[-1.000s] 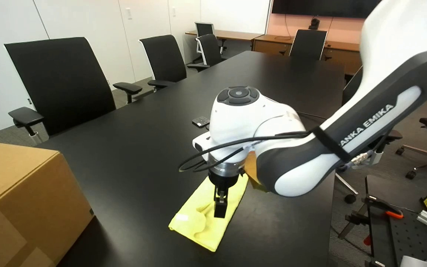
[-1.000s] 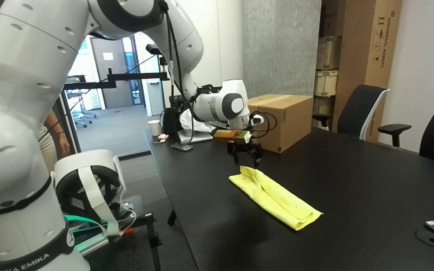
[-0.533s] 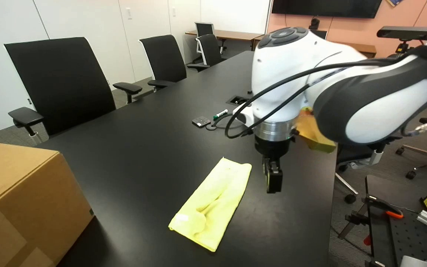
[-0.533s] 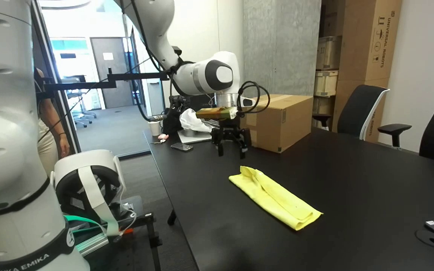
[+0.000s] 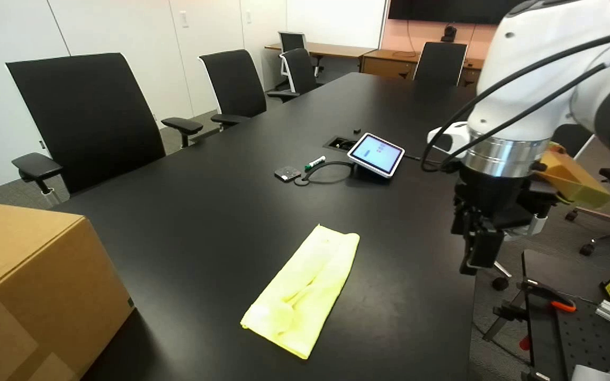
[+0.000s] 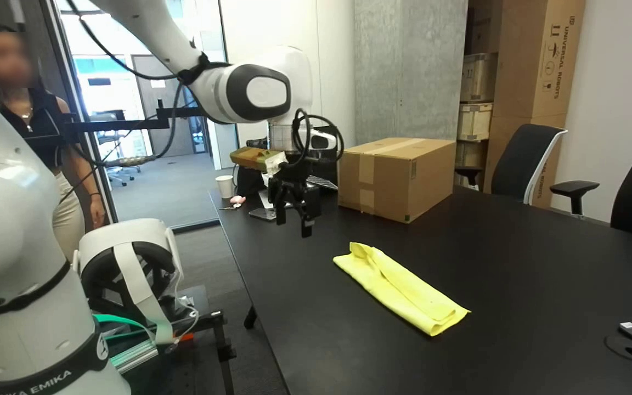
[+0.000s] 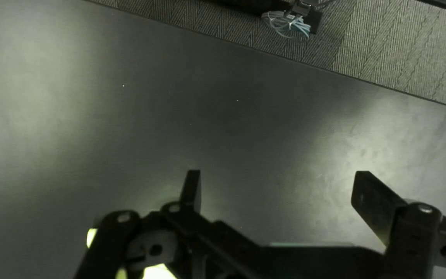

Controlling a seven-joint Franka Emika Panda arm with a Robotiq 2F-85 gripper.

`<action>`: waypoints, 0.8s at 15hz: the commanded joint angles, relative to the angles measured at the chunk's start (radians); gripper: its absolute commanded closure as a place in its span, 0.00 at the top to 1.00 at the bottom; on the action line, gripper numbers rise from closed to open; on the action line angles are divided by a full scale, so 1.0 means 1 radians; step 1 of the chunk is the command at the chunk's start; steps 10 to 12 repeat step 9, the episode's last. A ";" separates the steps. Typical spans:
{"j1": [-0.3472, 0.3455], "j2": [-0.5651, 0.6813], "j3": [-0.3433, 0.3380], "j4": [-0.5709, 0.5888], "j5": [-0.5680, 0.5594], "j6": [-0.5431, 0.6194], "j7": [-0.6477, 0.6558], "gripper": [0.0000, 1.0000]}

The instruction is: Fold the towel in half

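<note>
Towel (image 5: 301, 292), yellow and creased, lies folded in a long strip on the black desk (image 5: 194, 248) as the robot's hand (image 6: 294, 225), fingers (image 7: 377, 205) parted wide, hangs well apart from it.

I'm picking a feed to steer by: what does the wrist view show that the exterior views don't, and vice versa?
Only the wrist view: a coil of pale cables beyond the edge of the table; I can't make it out in the exterior views.

Only the exterior views: the cardboard box on the table in both, plus a tablet and a person, each in an exterior view; also the yellow towel whole.

Shared: the table, grey carpet and the open gripper. Yellow patches behind it in the wrist view are probably the towel.
</note>
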 commanded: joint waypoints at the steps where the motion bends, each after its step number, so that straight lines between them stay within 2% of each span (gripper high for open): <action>1: -0.034 -0.221 -0.004 -0.188 0.024 0.082 -0.002 1.00; 3: -0.059 -0.263 -0.015 -0.205 0.000 0.075 -0.015 1.00; 4: -0.074 -0.236 -0.020 -0.153 -0.003 0.060 -0.012 1.00; 5: -0.057 -0.205 -0.003 -0.162 0.011 0.050 -0.003 1.00; 12: -0.075 -0.229 -0.012 -0.153 0.010 0.050 -0.004 1.00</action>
